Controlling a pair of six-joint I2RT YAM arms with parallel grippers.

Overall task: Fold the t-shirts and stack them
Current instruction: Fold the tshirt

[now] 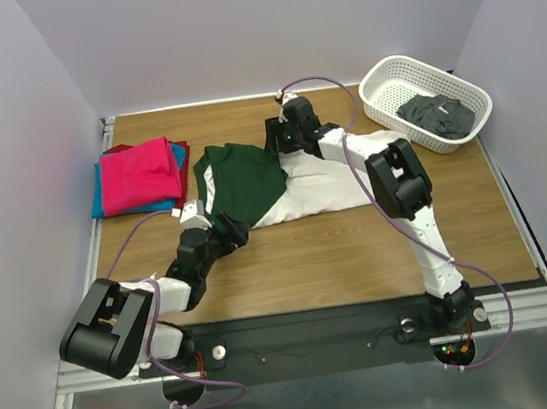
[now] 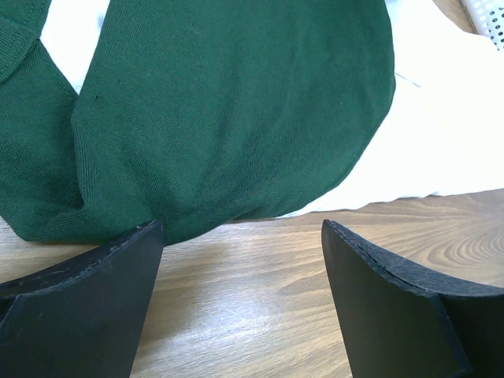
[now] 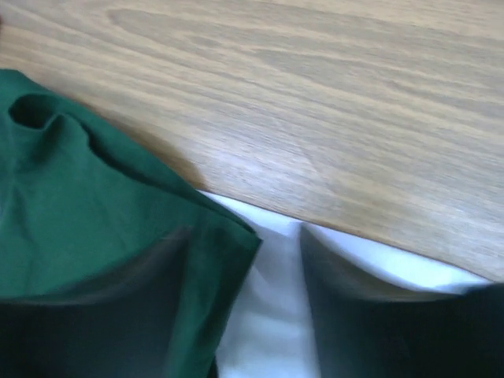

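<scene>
Mid-table: white cloth t-shirt with dark green sleeves lies flat, sleeve folded inward. Left gripper spread on wood beside near hem; right gripper spread over far edge. Folding in hand, likely; next: pinch both edges, fold across.

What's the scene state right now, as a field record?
working item: white-and-green t-shirt, spread mid-table
stack: folded shirts, far left, magenta on top, blue and red beneath
left pincer: open, low at the shirt's near green edge
right pincer: open, over the shirt's far edge
basket: far right, holds dark grey cloth
</scene>
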